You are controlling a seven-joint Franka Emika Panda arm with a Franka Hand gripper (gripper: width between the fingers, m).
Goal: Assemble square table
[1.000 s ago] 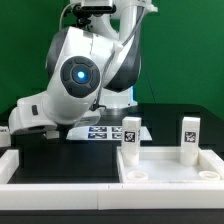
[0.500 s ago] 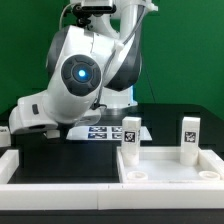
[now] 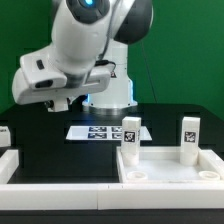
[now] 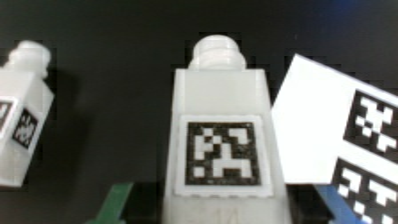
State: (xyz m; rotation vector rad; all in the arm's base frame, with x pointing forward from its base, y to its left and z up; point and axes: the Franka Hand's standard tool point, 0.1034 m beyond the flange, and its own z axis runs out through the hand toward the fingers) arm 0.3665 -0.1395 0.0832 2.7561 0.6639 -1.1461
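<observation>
In the wrist view a white table leg (image 4: pixel 222 120) with a black-and-white tag lies between my gripper's (image 4: pixel 228 206) fingers, one green (image 4: pixel 121 204), one blue (image 4: pixel 342 200). The jaws are shut on its sides, and its screw tip points away from me. A second loose leg (image 4: pixel 22 108) lies beside it on the black table. In the exterior view the gripper (image 3: pixel 62 101) hangs above the table at the left, and I cannot make out the held leg there. The square table top (image 3: pixel 170 168) lies at the right with two legs (image 3: pixel 131 130) (image 3: pixel 189 136) standing upright on it.
The marker board (image 3: pixel 100 131) lies behind the table top, and it also shows close beside the held leg as the marker board (image 4: pixel 347 115) in the wrist view. White border rails (image 3: pixel 60 190) run along the front and left. A loose leg (image 3: pixel 3 135) sits at the far left.
The arm has risen and swung up, away from its low pose over the left side of the table. The table top and its two standing legs have not moved.
</observation>
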